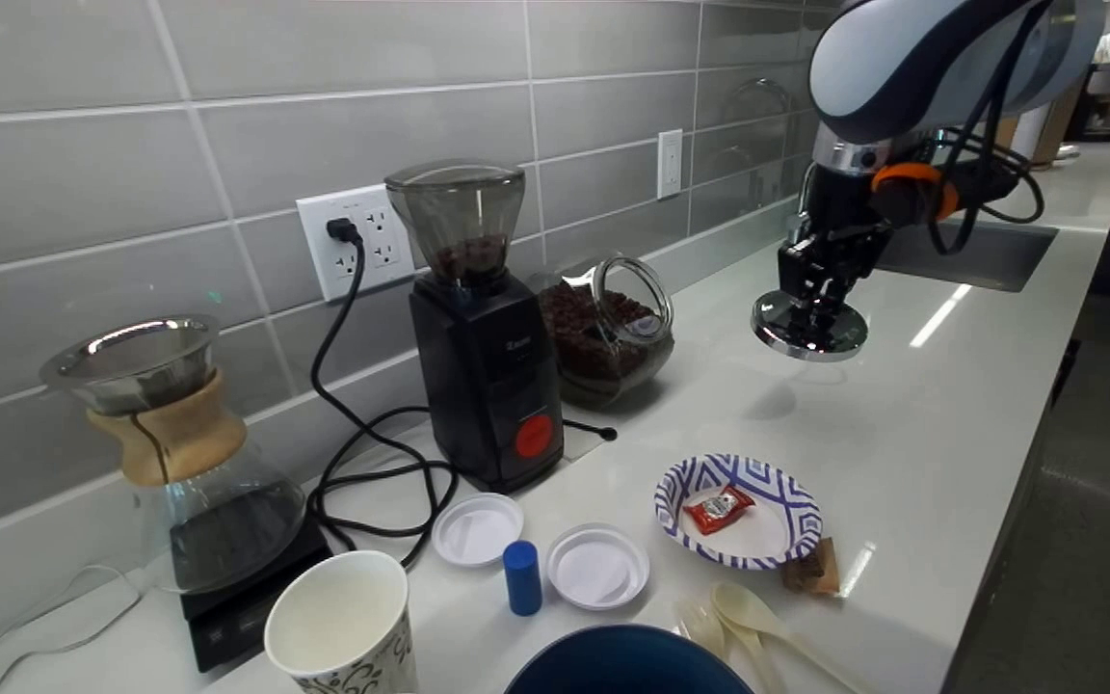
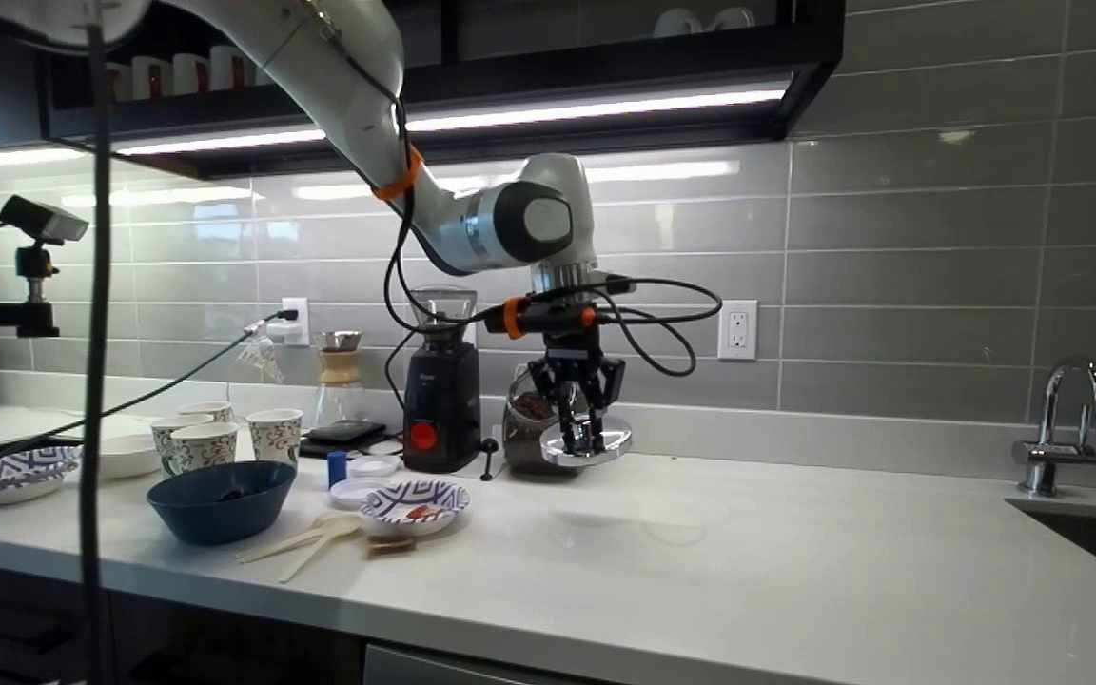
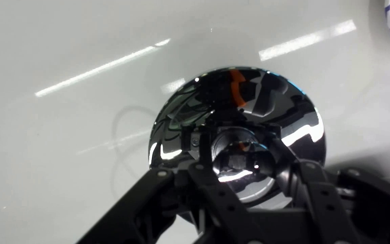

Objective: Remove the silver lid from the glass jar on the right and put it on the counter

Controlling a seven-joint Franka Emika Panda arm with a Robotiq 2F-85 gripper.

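Note:
The silver lid hangs in the air above the white counter, roughly level. It also shows in an exterior view and in the wrist view, its top facing the camera. My gripper is shut on the round knob at the lid's middle. The wrist view shows the fingers on either side of the knob. The glass jar with dark brown contents lies tilted beside the wall, its mouth open and uncovered. In an exterior view the jar is partly hidden behind the gripper and lid.
A black grinder stands beside the jar. A patterned paper plate with a red wrapper lies nearer that camera, by two white discs and a blue bowl. The sink lies beyond the arm. A faucet stands there.

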